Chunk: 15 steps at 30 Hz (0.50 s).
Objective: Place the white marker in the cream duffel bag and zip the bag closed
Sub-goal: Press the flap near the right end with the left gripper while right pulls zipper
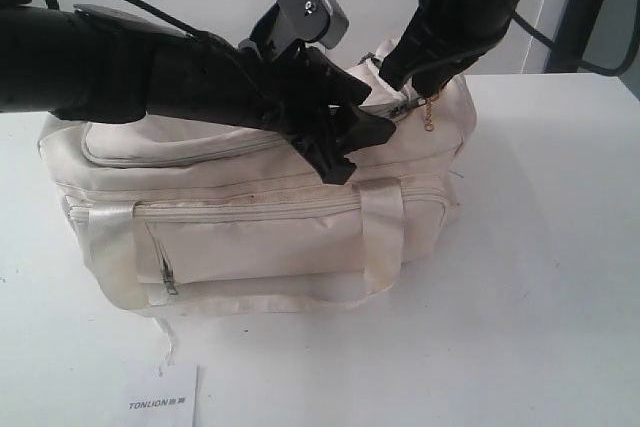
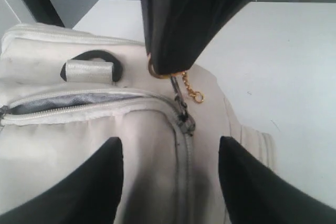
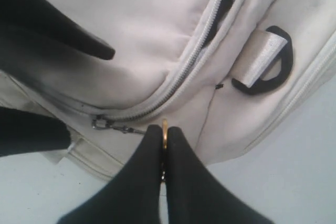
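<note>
Between its pinched fingertips the right gripper (image 3: pixel 164 132) clamps the gold zipper-pull ring (image 3: pixel 164 125); the open zip track (image 3: pixel 210 22) runs away from it along the cream duffel bag (image 1: pixel 250 237). Left gripper (image 2: pixel 170 148) spread, empty (white marker unseen).

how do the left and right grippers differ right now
The left gripper is open, jaws spread over the flap of the cream duffel bag, gripping nothing; the right gripper is shut, pinching the gold zipper-pull ring. The left reaches in from the side; the right hangs down from above. Both are black, at the top zipper.
</note>
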### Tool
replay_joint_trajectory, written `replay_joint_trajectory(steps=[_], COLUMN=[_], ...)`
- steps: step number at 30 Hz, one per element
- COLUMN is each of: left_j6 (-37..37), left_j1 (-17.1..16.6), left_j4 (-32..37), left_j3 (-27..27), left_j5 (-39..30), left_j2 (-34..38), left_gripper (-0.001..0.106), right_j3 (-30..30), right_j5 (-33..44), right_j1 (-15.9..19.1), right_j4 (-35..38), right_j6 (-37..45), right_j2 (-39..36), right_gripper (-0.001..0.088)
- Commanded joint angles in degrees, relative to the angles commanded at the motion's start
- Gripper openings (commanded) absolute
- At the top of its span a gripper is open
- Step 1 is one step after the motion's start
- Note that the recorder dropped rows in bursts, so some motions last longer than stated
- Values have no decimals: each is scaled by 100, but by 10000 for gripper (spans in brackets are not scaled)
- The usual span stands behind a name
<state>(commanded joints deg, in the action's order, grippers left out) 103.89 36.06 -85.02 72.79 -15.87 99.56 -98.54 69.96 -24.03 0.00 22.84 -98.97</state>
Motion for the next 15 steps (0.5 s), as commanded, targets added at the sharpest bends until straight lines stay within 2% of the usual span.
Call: replay_joint_trajectory(steps=[6, 8, 13, 15], left_j6=[0, 0, 0, 0], left_j1=[0, 0, 0, 0], left_j4=[38, 75, 75, 224], left_j3=[0, 0, 0, 0], left_j5=[144, 131, 80, -34], left_j2=[0, 0, 0, 0], left_gripper=[474, 375, 21, 0], right_j3=[0, 0, 0, 0], right_j5=[0, 0, 0, 0], right_j1=[0, 0, 2, 12], right_j4=[0, 0, 0, 0], right_j6=[0, 0, 34, 79], right_j2=[0, 0, 0, 0], right_gripper=[0, 0, 0, 0])
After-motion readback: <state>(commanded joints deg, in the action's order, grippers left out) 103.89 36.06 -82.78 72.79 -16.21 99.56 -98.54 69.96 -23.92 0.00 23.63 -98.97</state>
